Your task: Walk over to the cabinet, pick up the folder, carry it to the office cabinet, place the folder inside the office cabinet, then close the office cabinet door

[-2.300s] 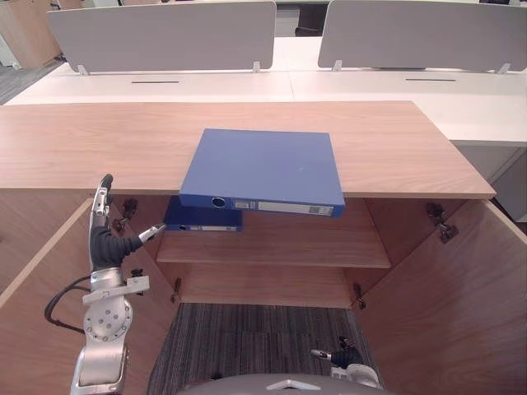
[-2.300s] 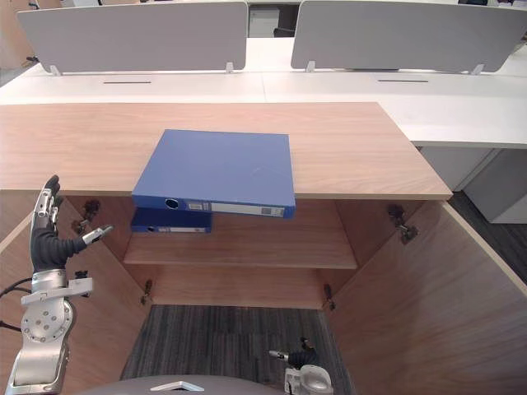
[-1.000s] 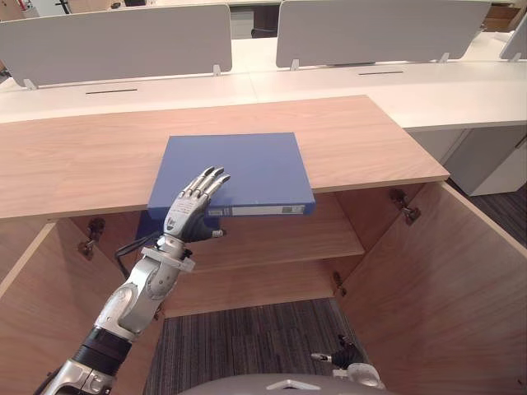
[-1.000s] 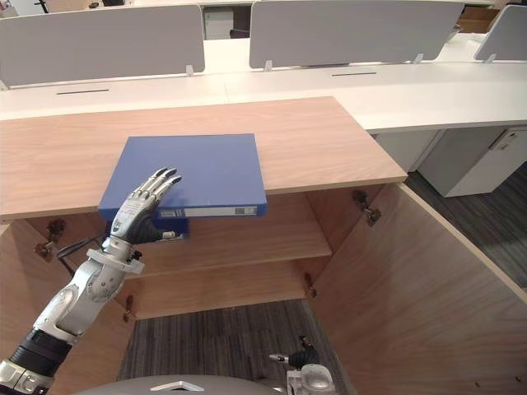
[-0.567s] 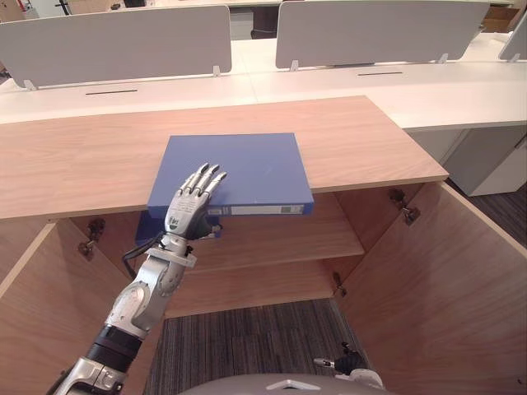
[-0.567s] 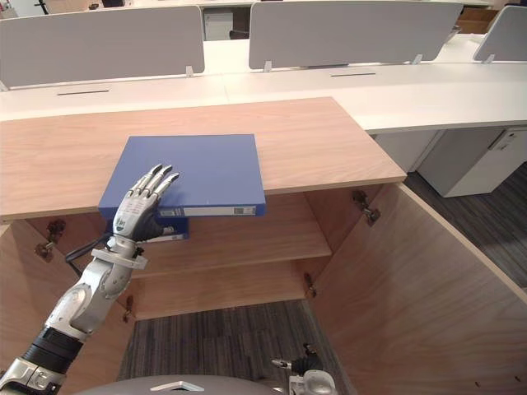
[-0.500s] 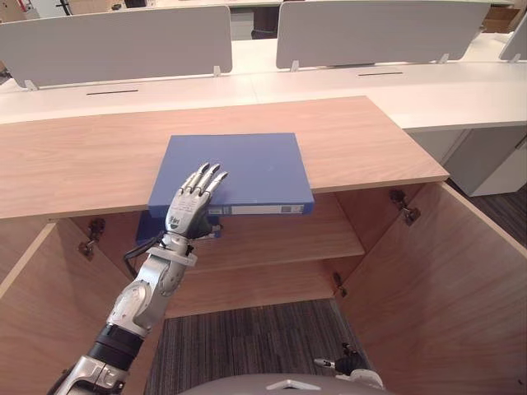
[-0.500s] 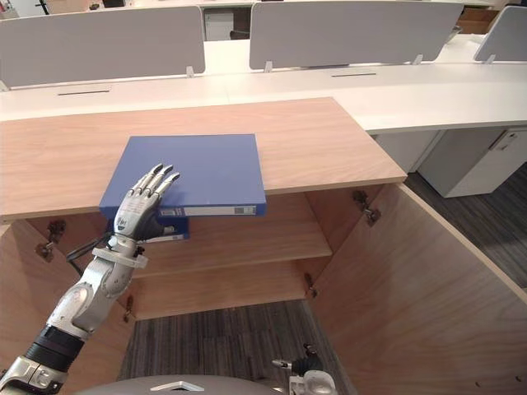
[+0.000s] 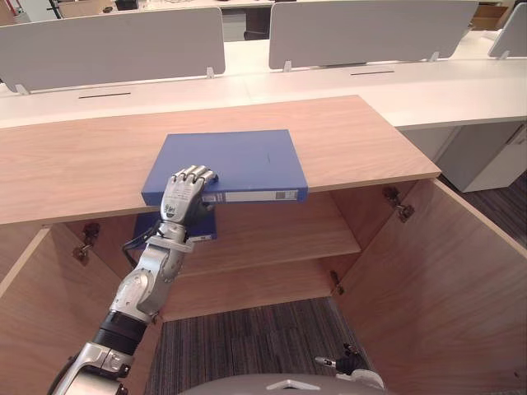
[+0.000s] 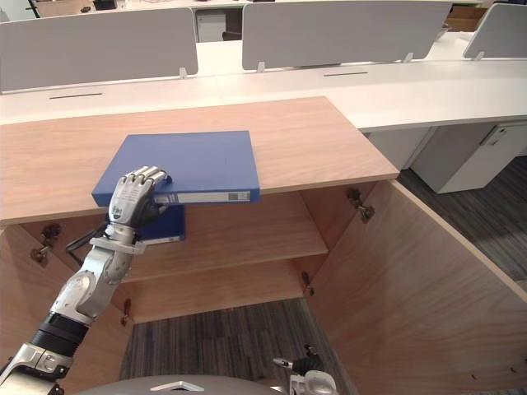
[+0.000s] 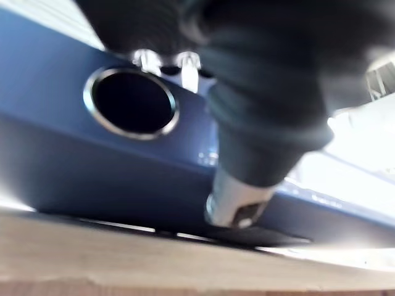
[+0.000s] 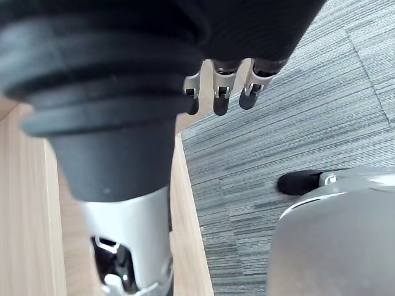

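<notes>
left hand clenched on near-left corner of flat blue ring-binder folder, which overhangs front edge of wooden cabinet top; right hand loose, below it. Risk: single-corner grip, folder may pivot or slip on lift

Folder: blue, hard-backed, closed, lying flat
Place: on the wooden top of the cabinet, left of its middle, with the near edge jutting past the front edge
Spine: faces the robot, with a white label and a round metal-rimmed finger hole
Hold: left robot hand curled over the spine's left end
Cabinet: light wood, left door and right door swung wide open
Shelf: a second folder, also blue, lies at its left end
</notes>
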`<state>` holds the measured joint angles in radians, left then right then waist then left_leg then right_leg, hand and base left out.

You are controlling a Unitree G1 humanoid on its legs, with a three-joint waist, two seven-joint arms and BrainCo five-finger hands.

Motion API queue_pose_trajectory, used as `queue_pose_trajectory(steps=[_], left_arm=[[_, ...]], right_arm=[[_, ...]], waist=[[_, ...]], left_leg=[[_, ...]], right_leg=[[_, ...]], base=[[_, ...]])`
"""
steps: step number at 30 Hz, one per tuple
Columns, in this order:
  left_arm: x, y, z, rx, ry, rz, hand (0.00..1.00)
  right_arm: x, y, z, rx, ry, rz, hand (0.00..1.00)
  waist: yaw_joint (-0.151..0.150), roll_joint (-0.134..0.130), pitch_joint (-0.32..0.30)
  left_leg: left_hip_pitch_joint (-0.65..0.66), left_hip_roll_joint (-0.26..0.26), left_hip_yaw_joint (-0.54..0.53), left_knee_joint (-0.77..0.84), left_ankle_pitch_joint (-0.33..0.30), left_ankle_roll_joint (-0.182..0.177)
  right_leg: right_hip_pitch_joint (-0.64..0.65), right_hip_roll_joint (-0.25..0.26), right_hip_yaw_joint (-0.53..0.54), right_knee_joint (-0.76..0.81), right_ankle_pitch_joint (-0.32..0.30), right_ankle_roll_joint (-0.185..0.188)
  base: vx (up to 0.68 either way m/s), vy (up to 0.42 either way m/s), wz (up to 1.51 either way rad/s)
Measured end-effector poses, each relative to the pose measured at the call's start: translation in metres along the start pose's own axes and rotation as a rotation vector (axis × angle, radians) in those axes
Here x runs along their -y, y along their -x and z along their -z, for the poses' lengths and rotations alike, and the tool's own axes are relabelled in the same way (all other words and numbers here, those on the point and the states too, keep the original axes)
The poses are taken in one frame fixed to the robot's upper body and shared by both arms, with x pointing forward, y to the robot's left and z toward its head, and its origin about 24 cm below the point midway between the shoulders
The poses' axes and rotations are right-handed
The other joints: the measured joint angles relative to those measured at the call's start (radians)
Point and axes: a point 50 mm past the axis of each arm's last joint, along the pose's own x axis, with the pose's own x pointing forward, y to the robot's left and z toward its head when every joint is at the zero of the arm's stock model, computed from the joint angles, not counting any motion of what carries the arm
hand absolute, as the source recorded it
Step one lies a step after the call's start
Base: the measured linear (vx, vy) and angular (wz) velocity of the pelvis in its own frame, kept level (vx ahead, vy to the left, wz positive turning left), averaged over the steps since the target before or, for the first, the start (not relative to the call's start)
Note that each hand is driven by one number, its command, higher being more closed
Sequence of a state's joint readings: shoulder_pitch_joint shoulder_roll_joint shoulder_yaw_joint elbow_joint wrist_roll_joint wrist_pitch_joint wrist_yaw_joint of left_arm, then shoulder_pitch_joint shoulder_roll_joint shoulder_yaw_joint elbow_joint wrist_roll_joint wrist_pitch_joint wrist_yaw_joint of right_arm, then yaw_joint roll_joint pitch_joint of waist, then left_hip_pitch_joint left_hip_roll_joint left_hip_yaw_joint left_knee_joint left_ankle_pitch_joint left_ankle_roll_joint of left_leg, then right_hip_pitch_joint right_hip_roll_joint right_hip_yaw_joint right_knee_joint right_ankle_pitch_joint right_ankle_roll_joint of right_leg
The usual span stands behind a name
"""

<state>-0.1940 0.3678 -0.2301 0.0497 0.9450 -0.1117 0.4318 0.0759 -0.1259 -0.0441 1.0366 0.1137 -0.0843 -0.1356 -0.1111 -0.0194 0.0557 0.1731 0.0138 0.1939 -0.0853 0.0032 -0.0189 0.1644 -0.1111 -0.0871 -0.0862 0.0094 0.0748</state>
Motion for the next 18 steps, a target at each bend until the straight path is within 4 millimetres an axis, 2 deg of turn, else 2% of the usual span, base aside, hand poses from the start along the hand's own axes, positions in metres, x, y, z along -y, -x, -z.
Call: queue_pose_trajectory(steps=[3, 7, 15, 18], left_arm=[[-0.009, -0.003, 0.000, -0.015, 0.013, -0.051, 1.00], [-0.029, 0.001, 0.000, -0.071, 0.113, -0.165, 1.00], [-0.068, 0.017, -0.020, -0.118, 0.402, -0.462, 1.00], [-0.084, 0.024, -0.030, -0.097, 0.480, -0.545, 1.00]], right_arm=[[-0.001, 0.000, -0.004, 0.016, -0.013, 0.003, 0.00], [-0.004, 0.001, -0.022, 0.112, -0.041, -0.002, 0.00], [-0.021, 0.012, -0.046, 0.271, -0.145, -0.035, 0.00], [-0.027, 0.020, -0.065, 0.376, -0.187, -0.057, 0.00]], waist=[[0.001, 0.001, -0.001], [0.001, 0.003, -0.004], [0.023, 0.003, -0.005], [0.023, 0.003, -0.005]], left_leg=[[-0.008, 0.000, 0.003, 0.000, -0.001, 0.001], [-0.020, 0.001, 0.014, 0.006, -0.003, 0.000], [-0.034, 0.004, 0.027, 0.006, -0.007, -0.003], [-0.031, 0.004, 0.027, 0.006, -0.006, -0.001]], right_leg=[[-0.010, 0.000, 0.007, 0.000, 0.001, 0.002], [-0.029, 0.000, 0.023, 0.006, 0.012, 0.013], [-0.061, 0.005, 0.053, 0.028, 0.012, 0.014], [-0.064, 0.005, 0.055, 0.040, 0.007, 0.015]], base=[[0.00, -0.001, -0.03], [0.02, -0.015, -0.10], [0.01, -0.021, -0.09], [-0.05, -0.027, 0.00]])
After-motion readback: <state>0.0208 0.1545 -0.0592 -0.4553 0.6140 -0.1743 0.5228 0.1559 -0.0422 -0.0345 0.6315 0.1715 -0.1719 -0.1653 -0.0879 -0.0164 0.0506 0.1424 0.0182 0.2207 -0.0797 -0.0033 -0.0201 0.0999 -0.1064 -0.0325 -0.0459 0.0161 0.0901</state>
